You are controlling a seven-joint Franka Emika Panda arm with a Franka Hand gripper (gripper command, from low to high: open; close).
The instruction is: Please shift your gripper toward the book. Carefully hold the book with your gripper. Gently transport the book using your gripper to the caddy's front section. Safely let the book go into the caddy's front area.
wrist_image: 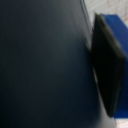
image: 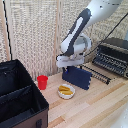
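Observation:
In the exterior view my white gripper [image: 70,66] hangs from the arm over the table's middle, set down on the top edge of the dark navy book [image: 77,77]. The book stands upright on its long edge, slightly tilted. I cannot tell whether its lower edge touches the table. In the wrist view the book's dark cover [wrist_image: 45,65] fills most of the frame, and one dark, blue-tipped finger [wrist_image: 107,65] stands just beside it, not yet closed on it. The black caddy [image: 42,114] sits at the exterior view's lower left; its front section [image: 17,109] is open.
A red cup [image: 42,81] stands between the caddy and the book. A white bowl [image: 66,91] with yellow pieces lies just in front of the book. A silver-black toaster oven [image: 114,55] and a dark wire rack [image: 100,75] sit at the exterior view's right.

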